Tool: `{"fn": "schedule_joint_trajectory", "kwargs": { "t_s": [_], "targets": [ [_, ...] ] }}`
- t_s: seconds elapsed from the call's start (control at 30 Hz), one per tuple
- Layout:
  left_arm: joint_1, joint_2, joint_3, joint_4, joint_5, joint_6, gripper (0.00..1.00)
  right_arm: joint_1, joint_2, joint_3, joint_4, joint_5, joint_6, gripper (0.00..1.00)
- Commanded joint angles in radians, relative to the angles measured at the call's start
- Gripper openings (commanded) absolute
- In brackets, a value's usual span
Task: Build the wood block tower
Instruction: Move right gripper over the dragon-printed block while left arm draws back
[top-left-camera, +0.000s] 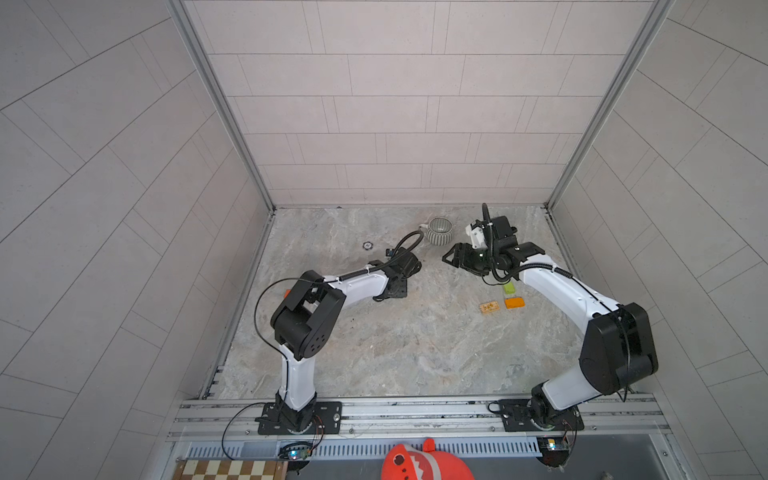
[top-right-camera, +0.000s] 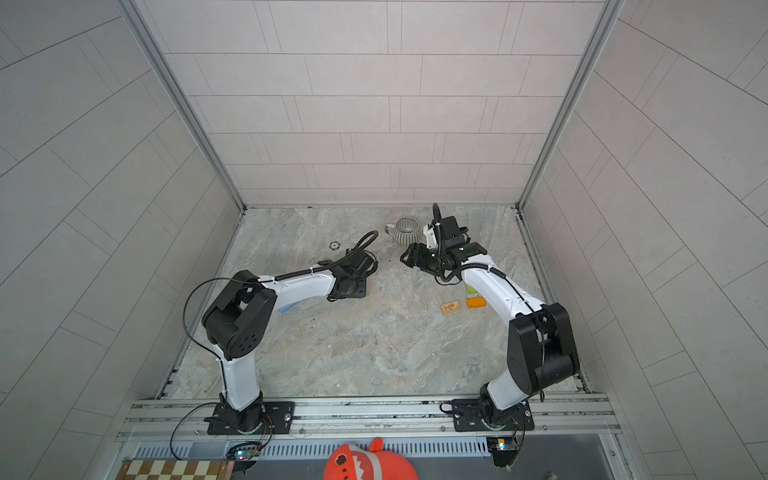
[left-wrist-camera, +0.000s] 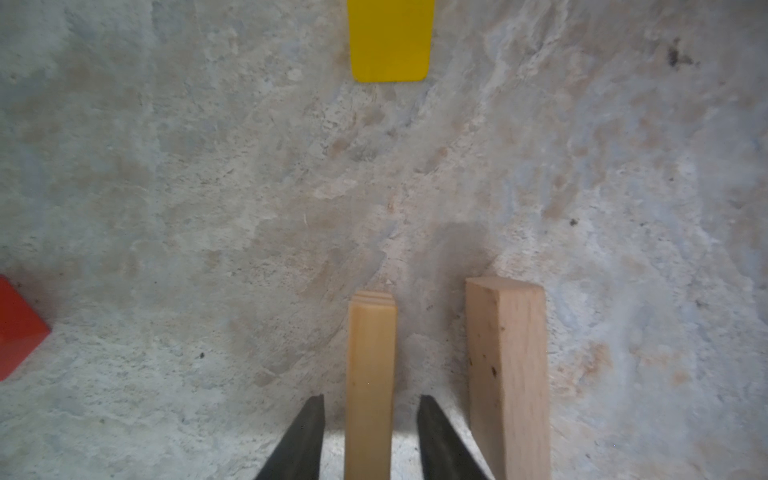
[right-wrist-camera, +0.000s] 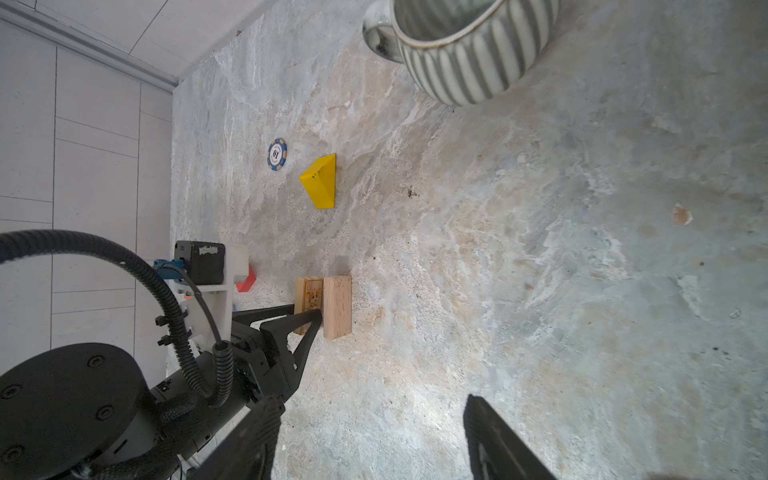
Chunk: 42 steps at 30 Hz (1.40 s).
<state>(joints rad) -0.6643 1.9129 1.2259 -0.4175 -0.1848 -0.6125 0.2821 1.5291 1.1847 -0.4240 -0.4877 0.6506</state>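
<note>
A narrow tan block (left-wrist-camera: 370, 374) with a printed face (right-wrist-camera: 311, 299) stands on edge beside a plain wood block (left-wrist-camera: 509, 374) (right-wrist-camera: 337, 305), their sides close together. My left gripper (left-wrist-camera: 371, 401) (right-wrist-camera: 302, 314) is open and straddles the tan block, with a gap showing on each side. A yellow block (left-wrist-camera: 390, 39) (right-wrist-camera: 322, 180) and a red block (left-wrist-camera: 16, 324) (right-wrist-camera: 246, 282) lie nearby. In both top views the left wrist (top-left-camera: 395, 284) hides this pair. My right gripper (right-wrist-camera: 370, 401) (top-left-camera: 451, 254) hangs open over bare floor, holding nothing.
A striped mug (top-left-camera: 440, 230) (right-wrist-camera: 469, 45) stands at the back, close to the right gripper. A round chip (right-wrist-camera: 277, 154) (top-left-camera: 367, 245) lies toward the back left. A printed tan block (top-left-camera: 489, 307), an orange one (top-left-camera: 515, 303) and a green one (top-left-camera: 508, 287) lie by the right forearm.
</note>
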Motion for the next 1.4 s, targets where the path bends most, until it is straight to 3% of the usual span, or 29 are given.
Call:
{"fn": "schedule_joint_trajectory", "kwargs": {
  "t_s": [0.0, 0.27, 0.37, 0.6, 0.77, 0.9, 1.13, 1.37],
  "targets": [
    [-0.009, -0.040, 0.022, -0.042, -0.020, 0.010, 0.51, -0.003, -0.044, -0.014, -0.017, 0.011, -0.018, 0.73],
    [-0.012, -0.213, 0.008, -0.143, -0.022, 0.029, 0.71, -0.003, -0.098, -0.011, -0.139, 0.071, -0.138, 0.79],
    [-0.012, -0.304, -0.006, -0.197, 0.028, 0.044, 0.85, -0.001, -0.118, -0.023, -0.207, 0.130, -0.216, 0.82],
    [-0.016, -0.527, -0.105, -0.304, 0.167, 0.097, 1.00, -0.004, -0.142, -0.133, -0.280, 0.221, -0.265, 0.89],
    [-0.025, -0.681, -0.145, -0.420, 0.217, 0.132, 1.00, -0.020, -0.206, -0.316, -0.166, 0.308, -0.174, 0.96],
    [-0.025, -0.768, -0.158, -0.466, 0.234, 0.145, 1.00, -0.069, -0.250, -0.406, -0.104, 0.292, -0.154, 0.99],
    [-0.025, -0.861, -0.228, -0.422, 0.250, 0.119, 1.00, -0.089, -0.247, -0.423, -0.093, 0.348, -0.202, 0.99],
    [-0.025, -0.820, -0.231, -0.356, 0.257, 0.135, 1.00, -0.158, -0.144, -0.364, -0.083, 0.304, -0.260, 0.99]
  ]
}}
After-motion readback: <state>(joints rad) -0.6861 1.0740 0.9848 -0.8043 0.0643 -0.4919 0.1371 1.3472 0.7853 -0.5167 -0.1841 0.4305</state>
